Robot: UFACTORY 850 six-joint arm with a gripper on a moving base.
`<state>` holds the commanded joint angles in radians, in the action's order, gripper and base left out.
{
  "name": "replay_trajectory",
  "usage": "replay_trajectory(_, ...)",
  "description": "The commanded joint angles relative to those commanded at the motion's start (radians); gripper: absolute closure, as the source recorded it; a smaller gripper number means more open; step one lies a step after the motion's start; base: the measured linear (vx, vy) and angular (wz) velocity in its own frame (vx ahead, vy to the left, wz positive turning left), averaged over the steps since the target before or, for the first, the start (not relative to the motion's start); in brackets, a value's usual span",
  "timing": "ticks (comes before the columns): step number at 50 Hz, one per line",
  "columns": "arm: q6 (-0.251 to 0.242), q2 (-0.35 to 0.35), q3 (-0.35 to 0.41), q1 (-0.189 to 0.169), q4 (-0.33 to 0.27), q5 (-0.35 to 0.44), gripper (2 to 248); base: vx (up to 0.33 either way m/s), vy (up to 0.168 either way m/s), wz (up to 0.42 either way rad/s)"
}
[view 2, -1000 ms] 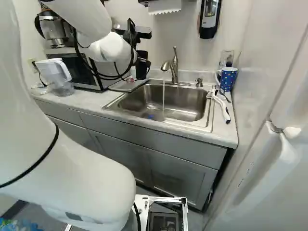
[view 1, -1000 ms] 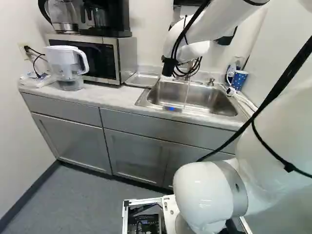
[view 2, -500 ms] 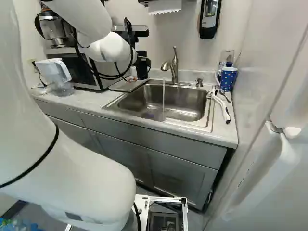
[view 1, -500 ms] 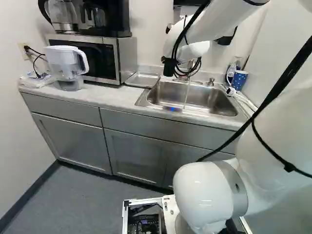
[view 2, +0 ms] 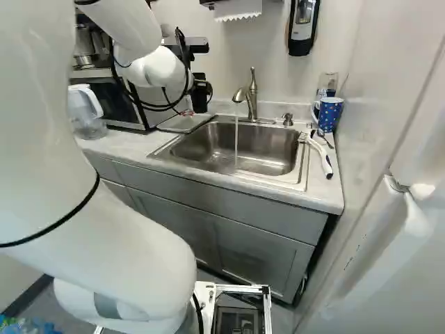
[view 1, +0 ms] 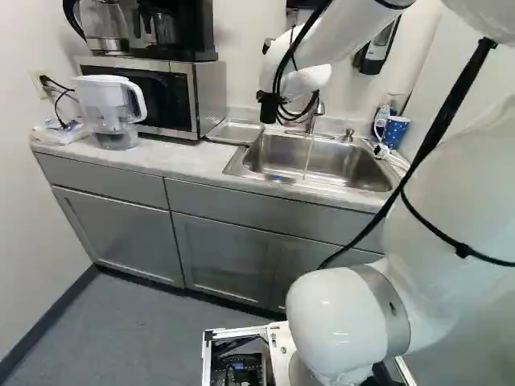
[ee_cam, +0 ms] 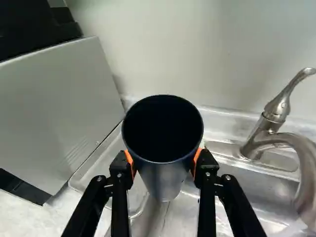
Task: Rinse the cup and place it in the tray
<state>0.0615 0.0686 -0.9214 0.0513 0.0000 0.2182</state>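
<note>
In the right base view the dark body of my gripper (view 2: 200, 90) shows beyond the white wrist, near the metal tray (view 2: 185, 124); its fingertips cannot be made out there. The wrist view has the gripper (ee_cam: 164, 163) shut on a dark blue cup (ee_cam: 164, 170), an orange pad against either side. The cup's round mouth faces the wrist camera. Past it lie the tray (ee_cam: 106, 160), beside the microwave, and the sink's near corner. Water (view 2: 236, 142) runs from the faucet (view 2: 245, 93) into the sink (view 2: 268, 142), apart from the cup.
The microwave (view 1: 145, 92) stands beside the tray, with a coffee maker (view 1: 173, 28) on top and a water pitcher (view 1: 113, 112) beyond. Right of the sink are a blue patterned mug (view 2: 329, 111) and a white brush (view 2: 321, 154). A soap dispenser (view 2: 303, 24) hangs on the wall.
The arm has swung a little to the left in both base views, bringing gripper and cup away from the faucet, towards the microwave side. The base has not moved.
</note>
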Motion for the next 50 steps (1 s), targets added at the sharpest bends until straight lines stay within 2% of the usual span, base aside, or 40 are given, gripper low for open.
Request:
replay_trajectory(31, 0.000, -0.151, -0.141, 0.067, 0.000, 0.000, 126, 0.000, 0.000, 0.000)
replay_trajectory(50, 0.000, -0.255, -0.214, 0.093, 0.000, 0.018, 126, 0.000, 0.000, 0.000)
